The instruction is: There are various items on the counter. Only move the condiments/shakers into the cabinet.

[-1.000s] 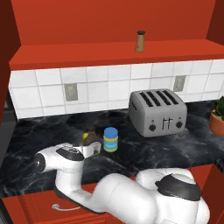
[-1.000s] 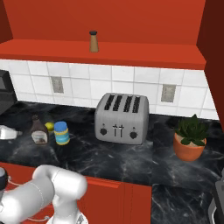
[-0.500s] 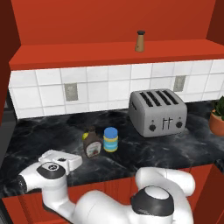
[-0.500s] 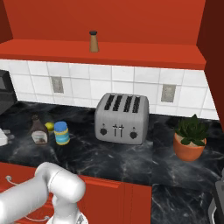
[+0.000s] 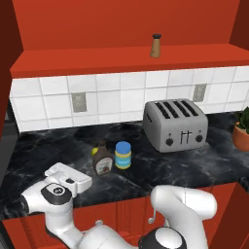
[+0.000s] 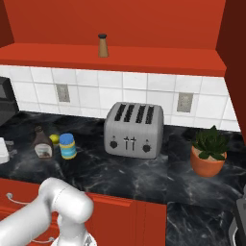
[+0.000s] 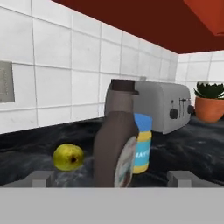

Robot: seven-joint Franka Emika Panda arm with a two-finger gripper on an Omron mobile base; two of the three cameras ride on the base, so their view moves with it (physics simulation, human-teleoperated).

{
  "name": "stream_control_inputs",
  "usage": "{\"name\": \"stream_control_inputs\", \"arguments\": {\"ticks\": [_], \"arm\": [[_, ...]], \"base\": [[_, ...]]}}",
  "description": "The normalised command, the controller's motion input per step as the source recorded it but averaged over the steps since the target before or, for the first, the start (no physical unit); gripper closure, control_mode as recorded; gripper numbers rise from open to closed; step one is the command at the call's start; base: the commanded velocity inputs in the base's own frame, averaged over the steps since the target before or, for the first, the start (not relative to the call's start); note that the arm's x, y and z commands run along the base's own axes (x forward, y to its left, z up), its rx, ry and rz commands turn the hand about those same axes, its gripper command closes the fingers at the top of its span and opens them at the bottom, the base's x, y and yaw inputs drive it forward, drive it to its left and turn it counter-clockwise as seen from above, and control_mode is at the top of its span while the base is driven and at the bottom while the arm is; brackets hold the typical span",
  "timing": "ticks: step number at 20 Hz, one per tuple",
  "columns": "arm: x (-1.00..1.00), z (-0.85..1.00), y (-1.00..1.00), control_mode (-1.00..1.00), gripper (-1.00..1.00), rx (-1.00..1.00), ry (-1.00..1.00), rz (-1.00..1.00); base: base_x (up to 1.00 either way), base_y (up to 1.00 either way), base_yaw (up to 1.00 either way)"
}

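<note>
The dark brown bottle (image 5: pixel 102 159) stands on the black counter (image 5: pixel 160 170), with the blue-capped yellow jar (image 5: pixel 123 155) just to its right and the yellow fruit (image 5: pixel 95 151) behind it. The tan shaker (image 5: pixel 156 46) stands on the red shelf floor of the cabinet (image 5: pixel 87 61). My gripper (image 5: pixel 73 177) hovers low over the counter, left of the bottle and pointing at it. In the hand view the gripper (image 7: pixel 110 178) is open. The bottle (image 7: pixel 117 140) rises close ahead between its fingertips (image 7: pixel 41 177), with the jar (image 7: pixel 142 148) behind it and the fruit (image 7: pixel 68 156) to the left.
A silver toaster (image 5: pixel 175 125) sits on the counter right of the jar. A potted plant (image 6: pixel 209 151) stands at the far right. The white tiled wall (image 5: pixel 112 99) with its outlets backs the counter. Red drawer fronts (image 6: pixel 120 211) run below the counter's front edge.
The arm has swung lower in front of the counter. The hand has stayed left of the bottle, dipping and pulling back away from it. The jaws have stayed open and the items have not moved.
</note>
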Motion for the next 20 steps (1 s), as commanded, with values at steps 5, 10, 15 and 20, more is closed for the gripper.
{"name": "stream_control_inputs", "arguments": {"ticks": [5,10,15,20], "arm": [[0.30,0.00,-0.01,-1.00,-1.00,0.00,0.00,0.00],[0.20,0.00,-0.07,-1.00,-1.00,0.00,0.00,0.00],[0.18,0.00,-0.13,-1.00,-1.00,0.00,0.00,-0.03],[0.19,0.00,-0.15,-1.00,-1.00,0.00,0.00,-0.11]], "base": [[0.00,0.00,0.00],[0.00,0.00,0.00],[0.00,0.00,0.00],[0.00,0.00,0.00]]}}
